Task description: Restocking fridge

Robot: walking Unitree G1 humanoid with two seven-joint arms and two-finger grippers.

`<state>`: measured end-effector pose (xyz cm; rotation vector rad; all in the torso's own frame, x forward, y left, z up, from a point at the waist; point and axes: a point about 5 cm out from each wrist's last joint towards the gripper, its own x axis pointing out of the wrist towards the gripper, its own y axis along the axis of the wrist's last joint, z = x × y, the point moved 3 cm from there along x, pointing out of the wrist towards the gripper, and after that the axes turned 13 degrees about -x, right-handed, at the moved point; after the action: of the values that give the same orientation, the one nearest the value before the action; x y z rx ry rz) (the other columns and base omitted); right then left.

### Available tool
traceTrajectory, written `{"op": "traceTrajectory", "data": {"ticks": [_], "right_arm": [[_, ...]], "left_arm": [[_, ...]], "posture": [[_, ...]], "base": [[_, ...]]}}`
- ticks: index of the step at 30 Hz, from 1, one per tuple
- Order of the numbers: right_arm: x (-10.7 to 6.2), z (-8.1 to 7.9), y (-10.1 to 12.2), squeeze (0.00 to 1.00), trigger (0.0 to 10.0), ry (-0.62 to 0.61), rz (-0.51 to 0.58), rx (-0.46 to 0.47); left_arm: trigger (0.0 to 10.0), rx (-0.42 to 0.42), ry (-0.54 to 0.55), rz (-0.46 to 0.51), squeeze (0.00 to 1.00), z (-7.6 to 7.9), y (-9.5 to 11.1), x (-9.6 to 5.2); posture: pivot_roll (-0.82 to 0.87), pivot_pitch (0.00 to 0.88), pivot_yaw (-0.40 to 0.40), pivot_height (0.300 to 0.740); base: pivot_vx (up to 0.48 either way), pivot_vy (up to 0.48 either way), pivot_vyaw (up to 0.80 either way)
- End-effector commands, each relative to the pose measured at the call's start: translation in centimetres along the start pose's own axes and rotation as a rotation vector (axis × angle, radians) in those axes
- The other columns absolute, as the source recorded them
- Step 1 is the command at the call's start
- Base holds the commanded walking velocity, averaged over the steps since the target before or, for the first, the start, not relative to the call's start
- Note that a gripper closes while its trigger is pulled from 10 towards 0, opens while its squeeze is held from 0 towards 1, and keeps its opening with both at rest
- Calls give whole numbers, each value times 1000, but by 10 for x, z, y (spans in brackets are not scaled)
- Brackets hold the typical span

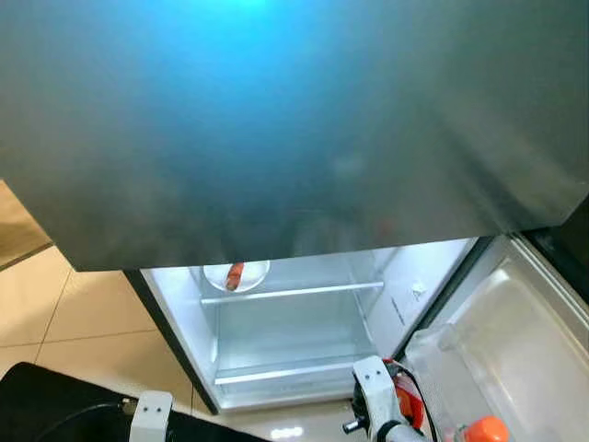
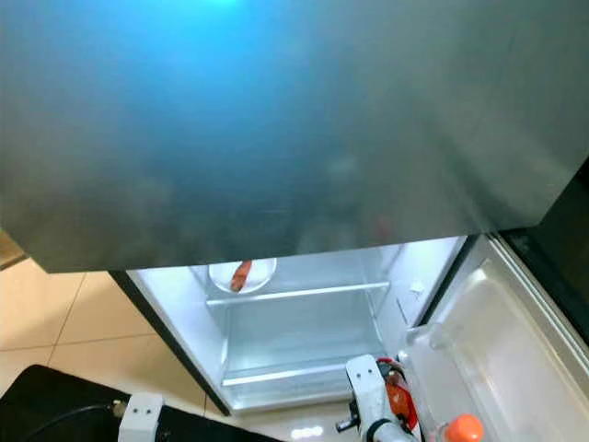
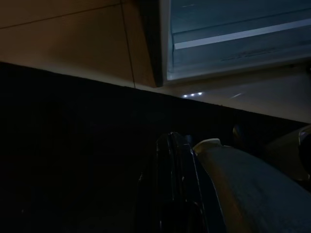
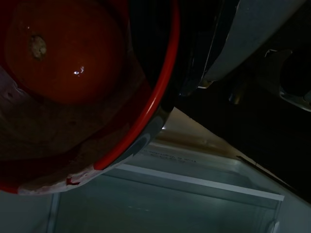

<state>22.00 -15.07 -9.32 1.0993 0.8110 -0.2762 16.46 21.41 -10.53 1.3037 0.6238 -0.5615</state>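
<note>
Right gripper's fingers (image 4: 194, 53) around red-rimmed bowl (image 4: 146, 111) of tomato (image 4: 63, 48); left fingers' gap indiscernible.

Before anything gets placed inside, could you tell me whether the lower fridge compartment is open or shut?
Open. The lit interior shows its glass shelf, and the door stands swung out to the robot's right.

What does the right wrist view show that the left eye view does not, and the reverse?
Right wrist view: a red-rimmed bowl close up, with a red tomato-like fruit inside. Left eye view: the grey upper fridge door, a plate with a sausage-like item on the top shelf, an orange bottle cap by the open door bin. Both: the lit fridge interior and a glass shelf.
</note>
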Motion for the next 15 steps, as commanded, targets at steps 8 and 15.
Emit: {"op": "traceTrajectory", "data": {"ticks": [8,15], "right_arm": [[-1,5,0,0,10000,-12,4,1],[0,3,0,0,10000,-8,3,4]], "left_arm": [[10000,-3,5,-36,0,-2,-7,-2],[10000,26,-1,-32,0,-1,-6,-2]], "posture": [[-94,112,3,740],[-90,114,5,740]], "base": [[0,0,0],[0,321,0]]}}
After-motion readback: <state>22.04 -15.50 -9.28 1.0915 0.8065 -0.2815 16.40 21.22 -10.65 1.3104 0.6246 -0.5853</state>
